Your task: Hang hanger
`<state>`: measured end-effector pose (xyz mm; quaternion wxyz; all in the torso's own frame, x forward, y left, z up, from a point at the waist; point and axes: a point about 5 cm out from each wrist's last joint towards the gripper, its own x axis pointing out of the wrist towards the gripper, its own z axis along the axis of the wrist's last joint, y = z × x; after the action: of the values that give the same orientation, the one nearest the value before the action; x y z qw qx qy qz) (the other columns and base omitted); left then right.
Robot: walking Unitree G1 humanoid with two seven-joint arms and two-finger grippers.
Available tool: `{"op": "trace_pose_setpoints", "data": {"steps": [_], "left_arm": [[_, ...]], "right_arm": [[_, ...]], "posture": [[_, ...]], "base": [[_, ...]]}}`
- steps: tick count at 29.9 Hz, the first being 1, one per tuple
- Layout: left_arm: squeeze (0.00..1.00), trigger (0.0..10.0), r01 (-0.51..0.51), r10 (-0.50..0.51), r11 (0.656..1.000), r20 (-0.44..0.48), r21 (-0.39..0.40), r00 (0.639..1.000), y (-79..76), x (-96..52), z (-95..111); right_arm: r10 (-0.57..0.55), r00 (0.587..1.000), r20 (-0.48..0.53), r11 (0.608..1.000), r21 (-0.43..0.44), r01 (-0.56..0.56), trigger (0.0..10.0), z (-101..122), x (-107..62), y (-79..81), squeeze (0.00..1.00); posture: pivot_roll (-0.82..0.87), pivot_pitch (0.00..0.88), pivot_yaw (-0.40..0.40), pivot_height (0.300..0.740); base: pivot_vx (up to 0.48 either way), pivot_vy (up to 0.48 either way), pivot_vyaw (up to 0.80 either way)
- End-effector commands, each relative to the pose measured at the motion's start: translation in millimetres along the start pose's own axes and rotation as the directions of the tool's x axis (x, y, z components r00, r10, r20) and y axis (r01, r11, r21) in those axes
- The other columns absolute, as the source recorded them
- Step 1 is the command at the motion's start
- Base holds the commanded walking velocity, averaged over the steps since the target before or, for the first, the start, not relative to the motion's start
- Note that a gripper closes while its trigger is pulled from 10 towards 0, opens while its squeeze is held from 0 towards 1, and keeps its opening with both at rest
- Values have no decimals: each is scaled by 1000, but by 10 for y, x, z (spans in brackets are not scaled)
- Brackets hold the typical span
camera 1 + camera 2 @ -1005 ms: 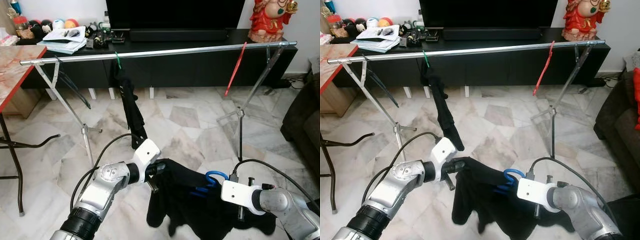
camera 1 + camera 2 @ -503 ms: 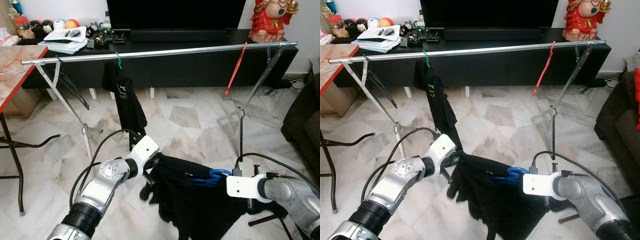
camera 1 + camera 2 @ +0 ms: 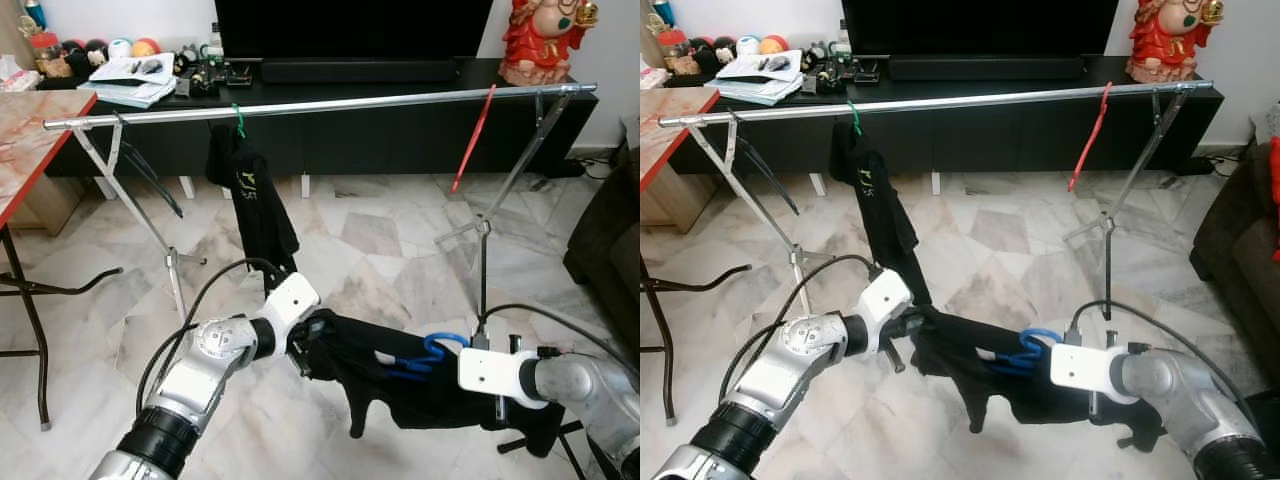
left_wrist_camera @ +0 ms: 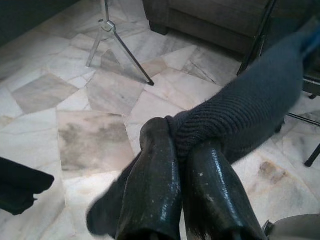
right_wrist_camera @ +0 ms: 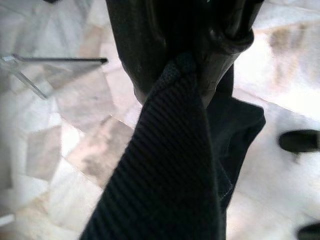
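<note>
— Where's the hanger (image 3: 428, 352)?
— Low and near, inside the black garment (image 3: 390, 370), below the rail (image 3: 320, 106).
— And the hands?
— Left hand (image 4: 187, 167) and right hand (image 5: 200, 65) each pinch the garment, stretched between them.

A blue hanger (image 3: 425, 356) sits inside a black ribbed garment (image 3: 400, 375), only its hook and part of its shoulder showing. The garment is stretched nearly level above the marble floor, one sleeve dangling from its middle.
</note>
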<state>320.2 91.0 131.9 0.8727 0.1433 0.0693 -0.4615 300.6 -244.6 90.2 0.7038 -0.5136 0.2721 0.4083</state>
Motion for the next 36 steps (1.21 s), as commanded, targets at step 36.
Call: {"op": "trace_pose_setpoints", "data": {"steps": [36], "left_arm": [[0,10000,393,-390,918,72,-41,918,-644,57,249]], "right_arm": [[-72,985,157,986,159,47,0,436,323,65,0]], "posture": [[-92,111,21,740]], "base": [[0,0,0]]}}
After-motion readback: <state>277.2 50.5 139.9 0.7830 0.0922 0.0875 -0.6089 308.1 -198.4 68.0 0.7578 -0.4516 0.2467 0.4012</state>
